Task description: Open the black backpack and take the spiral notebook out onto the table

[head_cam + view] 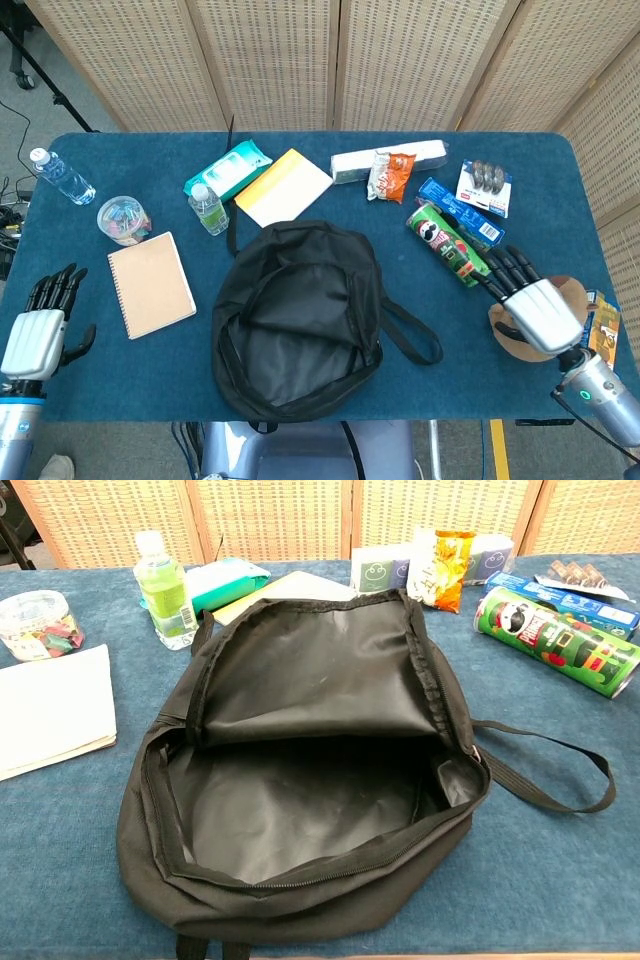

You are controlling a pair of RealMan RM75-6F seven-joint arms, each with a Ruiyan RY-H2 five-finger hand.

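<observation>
The black backpack (297, 320) lies unzipped at mid-table, its flap folded back and its cavity showing only bare lining in the chest view. The spiral notebook (151, 284) lies flat on the table (120, 360) to the bag's left, apart from it. The left hand (36, 333) hangs at the near-left edge, fingers spread and empty; the right hand (530, 300) likewise, beside a brown plush toy (560, 295). Judgement: task effectively complete; both hands should keep off the notebook and strap.

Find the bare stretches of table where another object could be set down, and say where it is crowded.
Bare: between the backpack and the plush toy, around the strap; also below the spiral notebook. Crowded: the far edge, from the wipes pack to the Pringles can.
</observation>
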